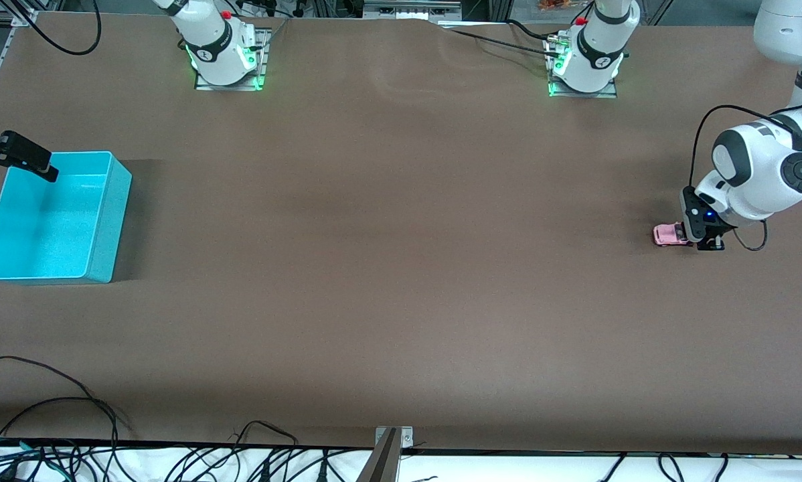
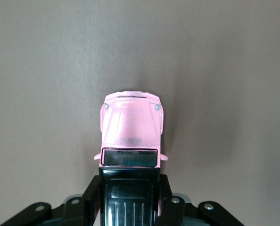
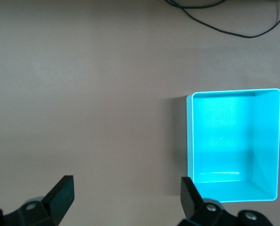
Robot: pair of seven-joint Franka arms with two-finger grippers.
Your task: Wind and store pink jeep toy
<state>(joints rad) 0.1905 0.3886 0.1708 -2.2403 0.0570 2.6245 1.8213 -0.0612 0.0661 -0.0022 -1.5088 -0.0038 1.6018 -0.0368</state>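
A turquoise bin (image 1: pixel 53 217) sits on the brown table (image 1: pixel 387 268) at the right arm's end, open side up (nothing visible inside it). Black cables (image 1: pixel 73 428) trail along the table edge nearest the front camera.

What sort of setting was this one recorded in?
Most likely a robotics lab bench: a brown-covered table bears only a pink jeep toy and a turquoise bin, two arm bases are bolted along one edge, and loose cables trail along the other.

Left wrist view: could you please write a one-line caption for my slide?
Left gripper shut on the black roof of the pink jeep toy, which sits on the brown table.
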